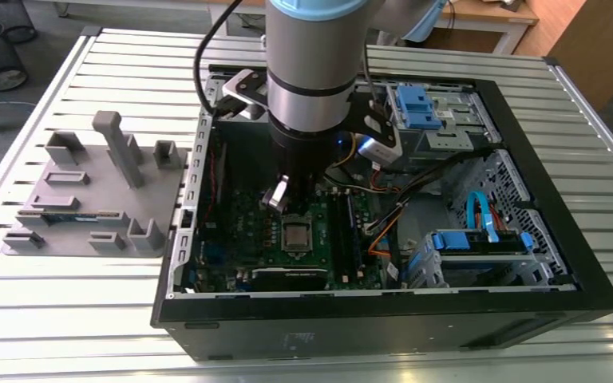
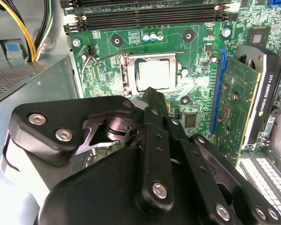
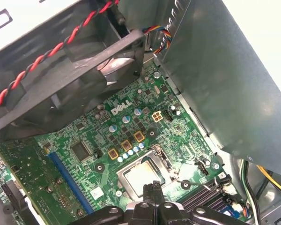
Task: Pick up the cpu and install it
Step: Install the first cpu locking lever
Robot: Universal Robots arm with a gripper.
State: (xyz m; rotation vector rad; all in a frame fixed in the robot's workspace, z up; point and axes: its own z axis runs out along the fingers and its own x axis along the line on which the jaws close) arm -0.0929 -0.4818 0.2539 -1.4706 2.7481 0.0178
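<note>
The cpu (image 1: 294,234) lies flat in the socket on the green motherboard (image 1: 243,231) inside the open computer case (image 1: 392,319), silvery top up. In both wrist views the cpu (image 2: 153,75) (image 3: 143,172) sits inside the socket's metal frame, just past my fingertips. My gripper (image 1: 278,199) hangs a little above the socket, and it touches nothing. Its black fingers (image 2: 152,101) are pressed together, shut, with nothing between them; the gripper (image 3: 152,188) tip points at the chip's edge.
A grey parts holder (image 1: 93,199) with a green memory stick (image 1: 67,215) stands at the exterior view's left. Around the socket are memory slots (image 2: 150,18), a graphics card (image 2: 239,103), a black fan (image 3: 61,79), cables (image 1: 386,231) and blue drive bays (image 1: 424,108).
</note>
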